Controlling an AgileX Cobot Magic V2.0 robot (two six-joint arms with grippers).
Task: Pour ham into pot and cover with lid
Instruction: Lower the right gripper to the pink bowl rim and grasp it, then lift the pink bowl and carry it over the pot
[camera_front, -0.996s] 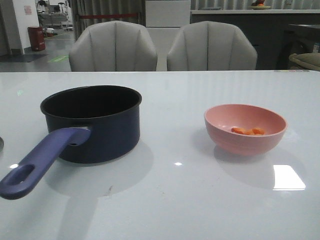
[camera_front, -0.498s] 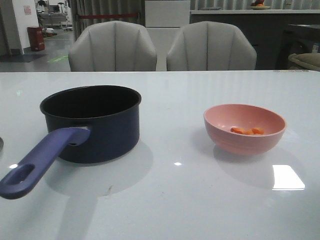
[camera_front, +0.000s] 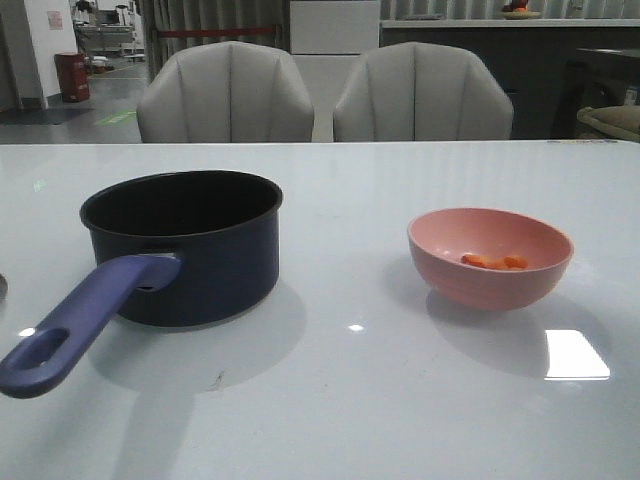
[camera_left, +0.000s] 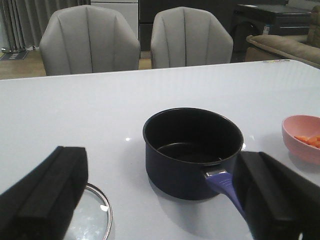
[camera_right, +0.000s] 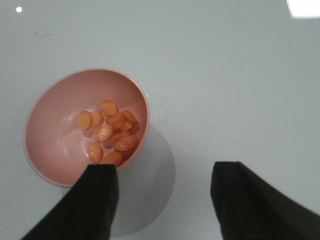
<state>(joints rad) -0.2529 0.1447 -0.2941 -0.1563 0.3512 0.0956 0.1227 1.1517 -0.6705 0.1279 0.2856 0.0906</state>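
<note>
Nearest the robot on the white surface (camera_front: 350, 400) lies the end of the pot's long purple-blue handle (camera_front: 75, 325), pointing toward the front left, its hole close to the edge of the front view. The handle runs back to the pot (camera_front: 185, 245), a dark navy saucepan standing upright on the left half of the surface, its black inside bare. To the right of it and well apart sits a pink bowl (camera_front: 490, 258), also upright, with the ham (camera_front: 495, 262) lying in its bottom as a small heap of orange slices. The lid (camera_left: 92, 217) shows in the left wrist view and, just barely, at the left edge of the front view, lying flat on the surface near the pot, a part of its steel rim and glass visible beside one finger. The left gripper (camera_left: 160, 200) has its fingers spread wide and holds nothing. The right gripper (camera_right: 162, 200) hangs over the surface beside the bowl, its fingers wide apart and empty, one finger overlapping the bowl's rim in that view. Beyond the far edge of the surface stand two pale grey chairs (camera_front: 225, 92).
</note>
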